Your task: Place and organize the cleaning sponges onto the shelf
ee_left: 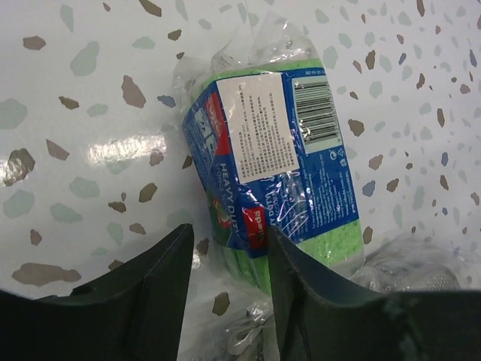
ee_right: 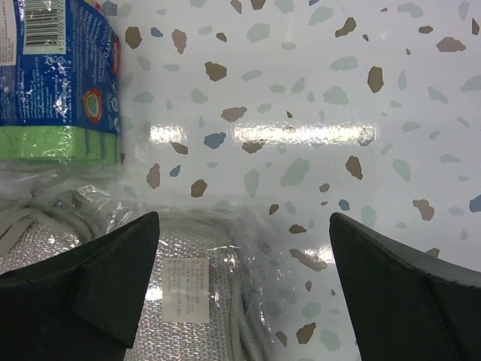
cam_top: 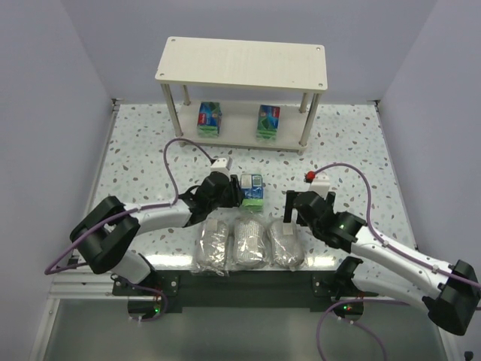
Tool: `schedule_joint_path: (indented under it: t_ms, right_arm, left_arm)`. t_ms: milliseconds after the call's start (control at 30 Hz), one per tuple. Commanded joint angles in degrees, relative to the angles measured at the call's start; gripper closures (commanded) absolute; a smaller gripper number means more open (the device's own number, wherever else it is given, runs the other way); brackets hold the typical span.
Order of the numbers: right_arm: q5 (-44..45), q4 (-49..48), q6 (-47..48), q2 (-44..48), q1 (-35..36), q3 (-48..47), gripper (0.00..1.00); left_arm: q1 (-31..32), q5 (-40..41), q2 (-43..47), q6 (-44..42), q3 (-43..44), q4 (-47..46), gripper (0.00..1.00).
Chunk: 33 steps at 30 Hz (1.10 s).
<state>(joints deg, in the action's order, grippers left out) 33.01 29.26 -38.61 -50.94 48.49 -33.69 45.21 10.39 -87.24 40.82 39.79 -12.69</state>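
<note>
The cream two-tier shelf point(cam_top: 240, 64) stands at the back of the table, with two green-and-blue sponge packs point(cam_top: 210, 119) point(cam_top: 268, 120) on its lower tier. A third pack point(cam_top: 252, 190) point(ee_left: 270, 165) lies on the table. My left gripper point(cam_top: 235, 192) point(ee_left: 229, 241) is at its near end, jaws partly open; the pack's corner sits between the fingers, with a gap on the left side. Three grey wrapped bundles point(cam_top: 211, 248) point(cam_top: 251, 242) point(cam_top: 286, 244) lie in a row near the front. My right gripper point(cam_top: 289, 214) point(ee_right: 244, 226) hangs wide open over the rightmost bundle point(ee_right: 180, 301), holding nothing.
The terrazzo table point(cam_top: 361, 150) is walled in by pale panels on the left, right and back. Purple cables loop from both arms over the table. The shelf's four round legs point(cam_top: 304, 128) stand at the corners of the lower tier.
</note>
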Motion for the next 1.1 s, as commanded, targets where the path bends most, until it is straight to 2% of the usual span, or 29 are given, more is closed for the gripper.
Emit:
schedule_joint_path:
  t_ms: [0,100,400,467,567,600,700,900,1067]
  right_arm:
    - [0.4,-0.1,-1.0,0.3,0.2,0.4,0.01]
    - [0.1,-0.8,-0.9,-0.4,0.3,0.2,0.01]
    - [-0.4,-1.7,-0.6,-1.6,0.3,0.1,0.01]
    - [-0.5,-1.7,-0.5,-1.7,0.2,0.0,0.01]
    - [-0.5,-1.4,-0.3,-1.6,0.3,-0.2,0.01]
    - [-0.6,-1.0,-0.2,-1.4,0.3,-0.2,0.01]
    - [-0.4,-0.4,-0.1,-0.4,0.3,-0.1,0.01]
    - [-0.3,-0.7,0.0,0.0,0.2,0.0,0.01]
    - [-0.7,-1.1,-0.1,-0.9,0.3,-0.1,0.01]
  left_arm:
    - [0.8,-0.3,3.9,2.2,-2.3,-2.0,0.5]
    - [1.6,-1.1,4.7,2.9,-2.9,-2.2,0.38]
    - [4.1,-1.9,0.9,4.0,-2.4,-4.7,0.32]
    - [4.1,-1.0,-2.0,3.7,-1.4,-4.7,0.37]
    - [4.0,1.5,-4.2,2.1,-0.1,-4.3,0.64]
    - [3.8,2.3,-4.5,1.7,0.5,-3.8,0.77]
    - [3.1,4.9,-4.2,-0.2,2.0,-1.9,0.89]
    - [-0.9,6.3,-1.2,-5.1,3.6,-0.6,0.89]
    - [-6.6,1.2,0.0,-9.5,4.2,-1.6,0.89]
